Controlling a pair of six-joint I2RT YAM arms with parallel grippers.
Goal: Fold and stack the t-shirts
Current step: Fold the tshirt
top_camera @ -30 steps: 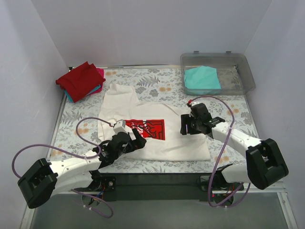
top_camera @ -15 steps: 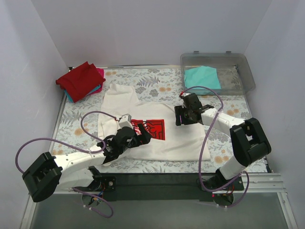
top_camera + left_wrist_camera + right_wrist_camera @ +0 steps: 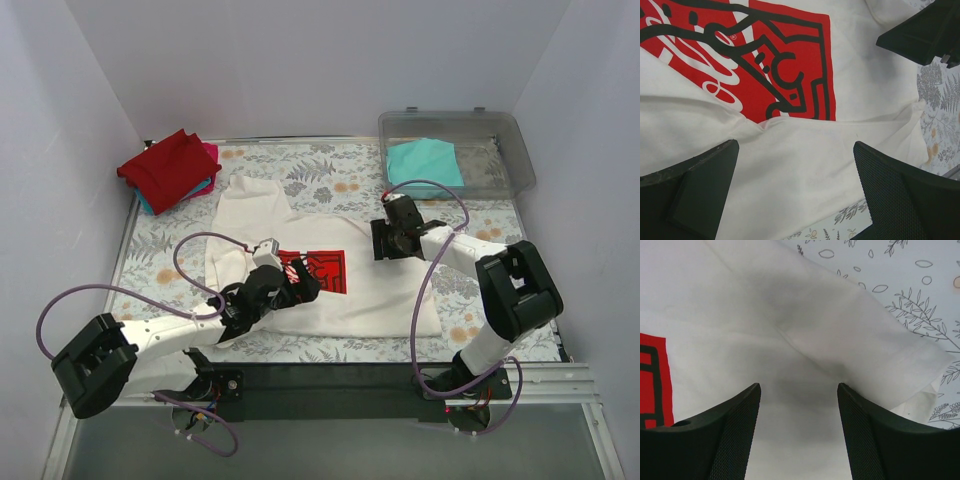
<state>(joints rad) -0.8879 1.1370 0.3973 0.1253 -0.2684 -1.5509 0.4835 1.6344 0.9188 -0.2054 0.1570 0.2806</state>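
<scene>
We are hovering left gripper [image 3: 300, 284], jaws wide, over red print [image 3: 322, 268] on white t-shirt [image 3: 375, 292] | hovering right gripper [image 3: 384, 241], jaws parted, empty, over its body near the hem end

Bright, even light, sharp focus; a soft grey shadow falls on the white t-shirt [image 3: 805, 365].

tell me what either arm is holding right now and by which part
Nothing is held. The left gripper and right gripper hang over the white t-shirt with jaws open and the cloth between them unpinched.
</scene>
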